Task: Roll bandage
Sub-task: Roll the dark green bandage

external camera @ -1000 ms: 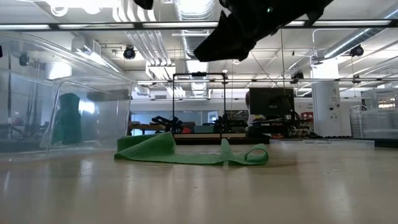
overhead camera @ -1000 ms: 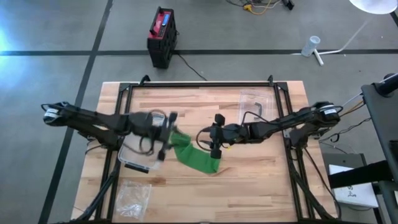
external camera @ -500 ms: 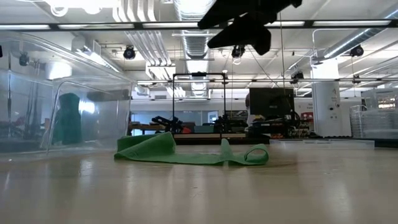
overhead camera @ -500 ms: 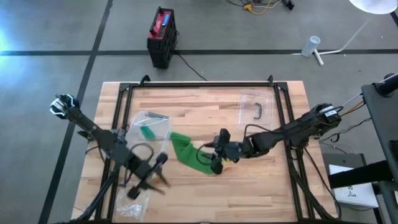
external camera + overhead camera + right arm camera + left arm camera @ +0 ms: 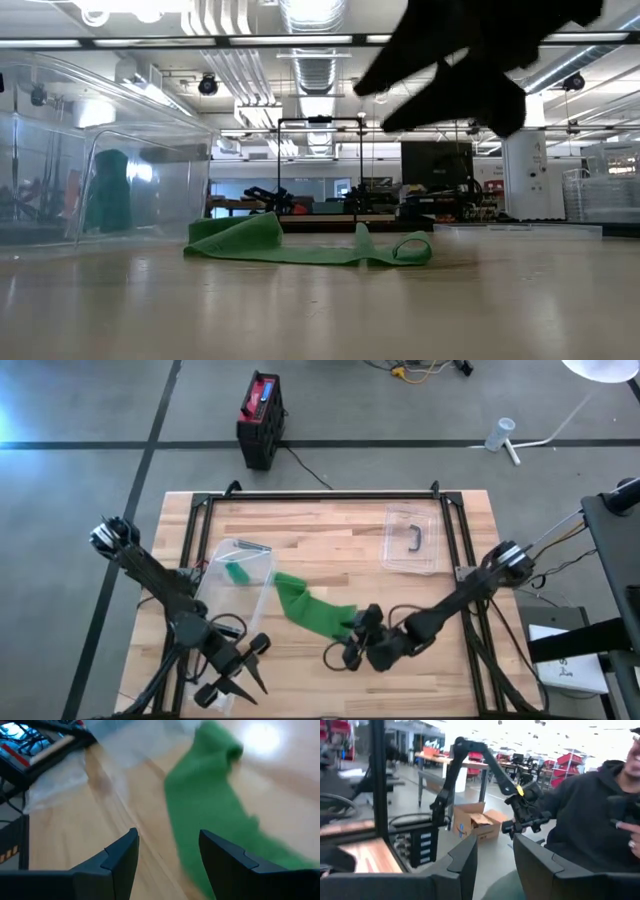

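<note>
The green bandage (image 5: 310, 610) lies unrolled and slack on the wooden table (image 5: 420, 690). In the low view one end of the bandage (image 5: 300, 245) curls into a small loop (image 5: 410, 248). My right gripper (image 5: 340, 645) hovers open just near-right of the bandage, its fingers pointing toward it; in its wrist view the bandage (image 5: 210, 815) lies beyond the open right gripper (image 5: 167, 855). My left gripper (image 5: 238, 686) stands open at the table's near left, away from the bandage. In its wrist view the left gripper (image 5: 495, 865) faces out into the room.
A clear bin (image 5: 240, 565) with a green roll (image 5: 237, 572) inside stands left of the bandage. A clear lid (image 5: 410, 540) lies at the far right. A crumpled plastic bag (image 5: 205, 695) lies at the near left corner. A person in a dark hoodie (image 5: 585, 820) is off the table's near side.
My left gripper has swung from above the clear bin toward the table's near left corner. My right gripper has gone from over the bandage toward the near edge, sinking and rolling about its own axis. The bandage has stayed where it was.
</note>
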`<state>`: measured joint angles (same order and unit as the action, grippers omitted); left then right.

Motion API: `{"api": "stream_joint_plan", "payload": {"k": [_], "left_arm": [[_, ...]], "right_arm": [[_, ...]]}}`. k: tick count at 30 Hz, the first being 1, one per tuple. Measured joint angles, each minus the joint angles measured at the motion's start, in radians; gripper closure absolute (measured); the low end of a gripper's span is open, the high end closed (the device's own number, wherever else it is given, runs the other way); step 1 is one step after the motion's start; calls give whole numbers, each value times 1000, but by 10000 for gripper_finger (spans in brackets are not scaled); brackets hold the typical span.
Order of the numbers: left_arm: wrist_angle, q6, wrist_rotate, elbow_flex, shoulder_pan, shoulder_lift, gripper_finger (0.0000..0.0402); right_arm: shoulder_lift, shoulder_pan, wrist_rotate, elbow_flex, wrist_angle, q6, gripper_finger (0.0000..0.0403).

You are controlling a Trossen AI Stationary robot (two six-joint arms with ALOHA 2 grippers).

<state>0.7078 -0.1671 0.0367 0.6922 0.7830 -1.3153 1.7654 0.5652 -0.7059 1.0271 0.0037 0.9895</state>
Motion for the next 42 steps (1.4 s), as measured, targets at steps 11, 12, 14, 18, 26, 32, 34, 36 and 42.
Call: {"api": "stream_joint_plan", "payload": {"k": [11, 12, 14, 18, 26, 32, 34, 36, 42], "left_arm": [[-107, 37, 168, -1, 8, 41, 285], [-107, 42, 178, -2, 8, 41, 283], [-100, 27, 186, -2, 9, 41, 281], [-1, -7, 194, 6, 39, 42, 278], [-7, 214, 273, 31, 132, 92, 281], [-10, 302, 472, 28, 128, 100, 284], [-10, 357, 533, 27, 118, 100, 285], [-7, 415, 547, 27, 103, 101, 286], [-5, 500, 546, 26, 19, 107, 286]], "right_arm": [[269, 9, 53, 175, 282, -257, 204], [286, 9, 59, 203, 285, -293, 204], [312, 9, 59, 261, 286, -358, 204], [342, 8, 58, 352, 285, -528, 204], [306, -44, 159, 424, 222, -769, 204], [254, -146, 293, 422, 131, -885, 204], [229, -176, 311, 421, 76, -924, 204], [190, -198, 321, 421, 12, -969, 204], [31, -221, 321, 413, -168, -1057, 204]]}}
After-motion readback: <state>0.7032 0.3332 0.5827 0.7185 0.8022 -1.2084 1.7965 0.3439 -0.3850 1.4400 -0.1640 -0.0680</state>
